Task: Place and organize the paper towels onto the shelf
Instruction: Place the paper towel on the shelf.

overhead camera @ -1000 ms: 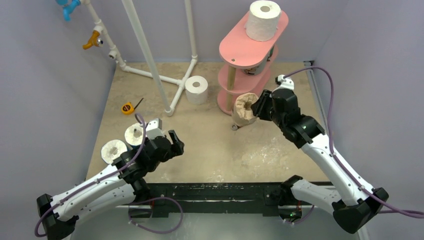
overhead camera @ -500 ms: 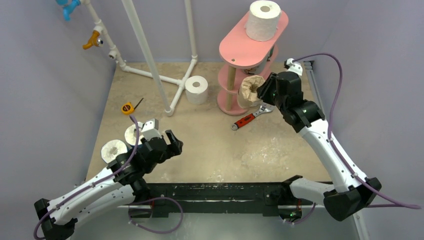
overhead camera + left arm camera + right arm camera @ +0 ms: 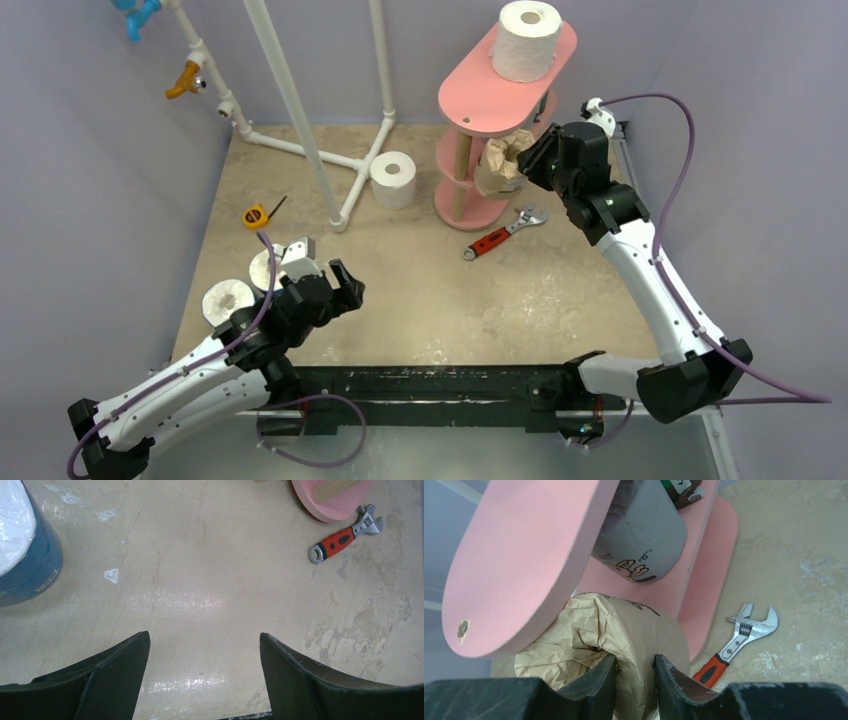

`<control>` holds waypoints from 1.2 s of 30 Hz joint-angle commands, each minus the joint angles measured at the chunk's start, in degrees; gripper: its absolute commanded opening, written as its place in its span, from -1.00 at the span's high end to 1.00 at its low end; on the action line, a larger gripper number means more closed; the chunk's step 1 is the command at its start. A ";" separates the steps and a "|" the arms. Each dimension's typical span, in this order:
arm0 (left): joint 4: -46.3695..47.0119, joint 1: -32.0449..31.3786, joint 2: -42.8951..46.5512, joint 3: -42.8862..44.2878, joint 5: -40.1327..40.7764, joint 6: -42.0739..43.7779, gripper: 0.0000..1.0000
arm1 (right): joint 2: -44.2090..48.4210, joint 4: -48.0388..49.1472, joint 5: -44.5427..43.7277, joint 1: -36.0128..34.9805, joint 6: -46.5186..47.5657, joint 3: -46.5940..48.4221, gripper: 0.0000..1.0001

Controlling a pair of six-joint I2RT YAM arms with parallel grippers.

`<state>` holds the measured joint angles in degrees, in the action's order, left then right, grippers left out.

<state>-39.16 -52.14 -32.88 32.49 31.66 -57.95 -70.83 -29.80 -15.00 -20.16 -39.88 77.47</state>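
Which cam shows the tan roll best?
Right wrist: the tan roll is close up, its wall pinched in the right gripper. Top external shows it small and partly hidden; left wrist misses it.

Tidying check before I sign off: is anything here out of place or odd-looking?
A red-handled wrench lies on the table beside the shelf base, and a yellow tape measure sits near the white pipe frame: stray tools here. The tan roll in the right gripper has a crumpled end.
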 commanded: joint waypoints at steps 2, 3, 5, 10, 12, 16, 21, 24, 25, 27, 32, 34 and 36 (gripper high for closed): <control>-0.47 0.11 0.35 0.87 1.21 -0.14 -0.59 | -1.42 5.94 0.57 0.74 -2.54 4.49 0.41; -0.56 0.11 0.41 0.83 1.21 -0.19 -0.59 | -1.68 6.35 0.59 0.85 -2.71 4.43 0.41; -0.77 0.11 0.68 0.74 1.21 -0.31 -0.59 | -2.21 7.09 0.59 1.01 -3.14 4.37 0.41; -1.18 0.08 0.95 0.47 1.29 -0.54 -0.59 | -2.74 10.33 0.82 1.49 -4.63 3.39 0.41; -1.14 0.09 0.83 0.46 1.22 -0.59 -0.59 | -2.67 11.89 1.09 1.64 -5.38 2.64 0.41; -1.22 0.10 0.88 0.47 1.42 -0.74 -0.59 | -3.66 12.76 1.23 1.66 -6.36 2.96 0.42; -1.27 0.15 0.76 0.29 1.56 -0.67 -0.59 | -4.40 14.29 1.17 1.75 -7.50 2.36 0.43; -1.16 0.11 0.63 0.26 1.65 -0.58 -0.59 | -4.41 16.19 0.96 1.78 -8.37 1.10 0.43; -1.12 0.11 0.58 0.31 1.74 -0.50 -0.59 | -4.47 16.73 1.05 1.81 -8.54 0.76 0.44; -1.15 0.06 0.42 0.29 1.74 -0.42 -0.59 | -5.00 17.16 1.16 1.79 -8.72 0.52 0.44; -0.95 0.10 0.14 0.21 1.85 -0.32 -0.59 | -6.46 17.37 1.31 1.80 -8.72 0.11 0.43; -0.85 0.06 0.02 0.29 1.83 -0.32 -0.59 | -6.66 17.83 1.31 1.80 -8.79 -0.25 0.43; -0.76 0.11 -0.11 0.30 1.83 -0.28 -0.59 | -6.78 18.05 1.27 1.93 -8.96 -0.20 0.43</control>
<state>-41.04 -52.14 -32.73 32.49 31.99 -57.98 -77.97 -16.97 -13.93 -18.57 -47.24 77.14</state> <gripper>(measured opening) 0.796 0.288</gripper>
